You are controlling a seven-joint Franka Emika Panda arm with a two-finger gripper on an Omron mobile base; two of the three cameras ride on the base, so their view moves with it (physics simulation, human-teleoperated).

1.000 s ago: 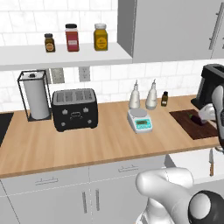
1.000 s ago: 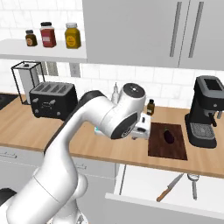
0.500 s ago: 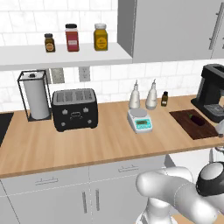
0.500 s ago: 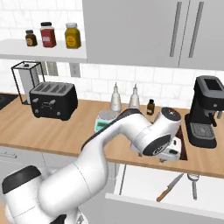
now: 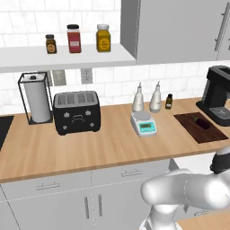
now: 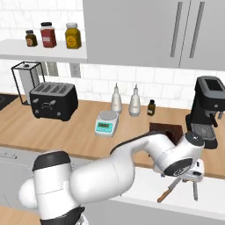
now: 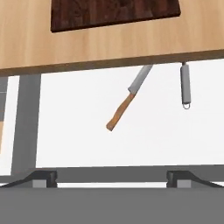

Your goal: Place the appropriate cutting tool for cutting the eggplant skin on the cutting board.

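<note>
The cutting tool (image 7: 126, 105) lies slanted in an open white drawer (image 7: 87, 144), brown wooden handle toward me and its silvery end under the counter edge; it also lies in the drawer here (image 6: 168, 191). My gripper (image 7: 111, 178) hangs open above the drawer with nothing between its fingertips (image 7: 41, 177), a short way back from the tool's handle. The dark reddish cutting board (image 5: 200, 128) lies on the counter just above the drawer (image 7: 113, 13). On the board rests the small dark eggplant (image 5: 201, 122). My arm covers most of the board (image 6: 166, 128).
A grey metal utensil (image 7: 186, 85) with a ring end lies right of the tool. A coffee machine (image 5: 219, 101) stands beside the board. A scale (image 5: 144, 125), two bottles (image 5: 147, 98) and a toaster (image 5: 77, 112) stand further left along the counter.
My arm has swung down from over the cutting board to the front of the counter, above the open drawer. The gripper has stayed open.
</note>
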